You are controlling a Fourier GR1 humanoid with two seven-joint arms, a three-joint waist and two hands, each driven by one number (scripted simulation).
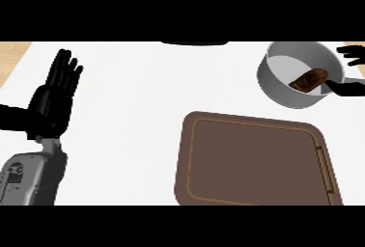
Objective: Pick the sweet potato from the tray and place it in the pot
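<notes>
We see a white counter top [143, 96] from steeply above, with a strip of pale wood showing at its far left corner. At the far right stands a round grey metal pot [281, 89], and inside it, against the right side of its floor, lies the brown, lumpy sweet potato [309, 80] — it is in the pot, not on the tray. Our right hand [347, 88] shows only in part at the right edge: black fingers sit at the pot's right rim, one group higher and one lower, spread apart and closed on nothing; the lower group reaches over the rim, its tip right at the potato's right end. Nearer to us, right of centre, rests a dark brown rectangular tray [214, 193] with rounded corners and a thin lighter line running inside its border; its surface is bare. Our left hand [53, 99] stands at the left of the view, well apart from the pot and tray — fingers straight and pointing away from us, holding nothing, with the grey forearm [32, 176] coming in below it.
</notes>
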